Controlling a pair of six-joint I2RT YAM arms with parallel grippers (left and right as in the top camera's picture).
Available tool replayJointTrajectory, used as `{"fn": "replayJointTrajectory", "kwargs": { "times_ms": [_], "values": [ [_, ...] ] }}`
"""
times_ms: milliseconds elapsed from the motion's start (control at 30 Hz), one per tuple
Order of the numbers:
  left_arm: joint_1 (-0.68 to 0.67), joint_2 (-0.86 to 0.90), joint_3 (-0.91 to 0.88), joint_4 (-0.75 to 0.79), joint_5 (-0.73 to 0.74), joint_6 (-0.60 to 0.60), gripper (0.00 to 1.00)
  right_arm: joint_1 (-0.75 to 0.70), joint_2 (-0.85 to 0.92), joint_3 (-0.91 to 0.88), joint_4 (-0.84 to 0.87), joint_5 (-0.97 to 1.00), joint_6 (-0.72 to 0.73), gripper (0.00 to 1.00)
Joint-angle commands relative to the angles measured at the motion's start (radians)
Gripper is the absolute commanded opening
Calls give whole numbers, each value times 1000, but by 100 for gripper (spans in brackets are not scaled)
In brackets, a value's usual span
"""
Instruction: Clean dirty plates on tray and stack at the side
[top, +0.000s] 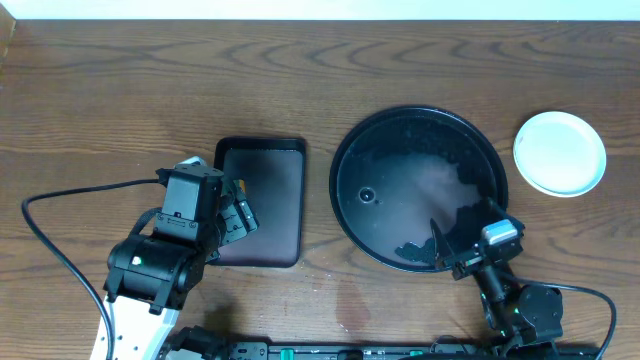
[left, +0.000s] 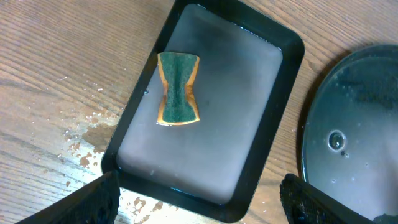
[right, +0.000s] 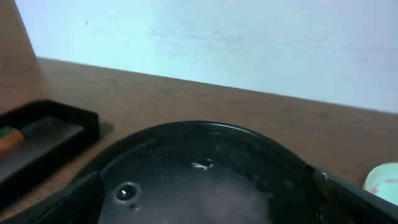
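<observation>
Left gripper (top: 243, 205) and right gripper (top: 462, 225) are both hanging wide apart, holding nothing | a plate is sitting off the tray (top: 336, 180), ahead and right of my right fingers (right: 59, 202) | right arm is being the nearer one

We are seeing the round tray (top: 345, 150) sitting on the wooden table (top: 120, 100). Just left of the round tray, the rectangular tray (top: 270, 200) is lying with a sponge (left: 178, 89) resting in it. Right of the round tray and slightly behind it, a plate (top: 560, 152) is sitting apart. The right gripper (top: 455, 232) is hanging over the round tray's near rim, and the left gripper (top: 243, 205) is hanging well to the round tray's left.
</observation>
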Motion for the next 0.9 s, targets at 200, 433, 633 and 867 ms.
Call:
{"fn": "replayJointTrajectory", "kwargs": {
  "times_ms": [200,433,633,867],
  "values": [
    [0,0,13,-3,-1,3,83,-9,-7,-3,-5,13,-79,99],
    [0,0,13,-3,-1,3,83,-9,-7,-3,51,21,-87,99],
    [0,0,13,-3,-1,3,83,-9,-6,-3,-2,21,-82,99],
    [0,0,13,-3,-1,3,83,-9,-6,-3,-5,21,-82,99]
  ]
}}
